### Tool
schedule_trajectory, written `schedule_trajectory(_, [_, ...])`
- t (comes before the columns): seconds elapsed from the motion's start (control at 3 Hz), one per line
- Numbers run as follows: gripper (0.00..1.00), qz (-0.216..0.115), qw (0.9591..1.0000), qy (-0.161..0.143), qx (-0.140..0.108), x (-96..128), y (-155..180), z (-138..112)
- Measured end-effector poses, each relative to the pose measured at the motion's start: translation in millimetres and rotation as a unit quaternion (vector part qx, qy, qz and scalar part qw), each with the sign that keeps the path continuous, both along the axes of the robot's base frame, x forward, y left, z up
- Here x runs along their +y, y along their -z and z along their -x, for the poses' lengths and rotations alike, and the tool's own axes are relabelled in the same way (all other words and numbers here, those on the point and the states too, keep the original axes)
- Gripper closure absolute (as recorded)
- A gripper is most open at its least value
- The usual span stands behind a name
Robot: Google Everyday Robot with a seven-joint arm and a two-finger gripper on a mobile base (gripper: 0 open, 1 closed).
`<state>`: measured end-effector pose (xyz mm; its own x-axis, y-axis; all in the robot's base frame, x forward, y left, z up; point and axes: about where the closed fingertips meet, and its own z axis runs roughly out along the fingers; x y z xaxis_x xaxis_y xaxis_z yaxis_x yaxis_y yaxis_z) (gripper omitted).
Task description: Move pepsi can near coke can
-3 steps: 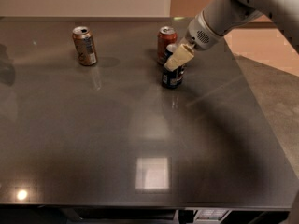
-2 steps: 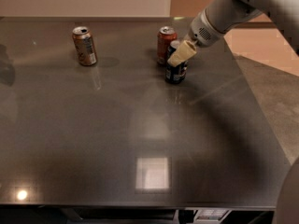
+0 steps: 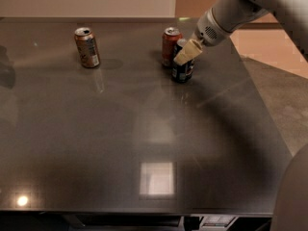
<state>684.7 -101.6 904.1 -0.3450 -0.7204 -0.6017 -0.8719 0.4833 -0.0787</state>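
The dark blue pepsi can (image 3: 183, 70) stands upright on the dark table (image 3: 120, 143), at the back right. It is just right of and slightly in front of the red coke can (image 3: 169, 47), almost touching it. My gripper (image 3: 188, 52) comes in from the upper right and is opening around the pepsi can's upper part. One cream-coloured finger (image 3: 186, 55) lies across the front of the can's top. The other finger is hidden behind the can.
A tan-brown can (image 3: 87, 47) with a white label stands at the back left. The table's right edge (image 3: 267, 114) runs close to the cans, with floor beyond it. My arm (image 3: 240, 8) reaches over the back right corner.
My gripper has carried the pepsi can a little further back and to the right, closer beside the coke can. The other two cans have not moved.
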Motion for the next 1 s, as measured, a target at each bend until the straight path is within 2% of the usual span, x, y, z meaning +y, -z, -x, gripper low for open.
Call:
schedule_trajectory(0.33, [0.13, 0.0, 1.0, -0.001, 0.002, 1.9, 2.1, -0.4])
schedule_trajectory(0.67, [0.0, 0.0, 1.0, -0.003, 0.003, 3.8, 4.2, -0.7])
schedule_trajectory(1.0, [0.0, 0.0, 1.0, -0.003, 0.003, 3.9, 4.3, -0.7])
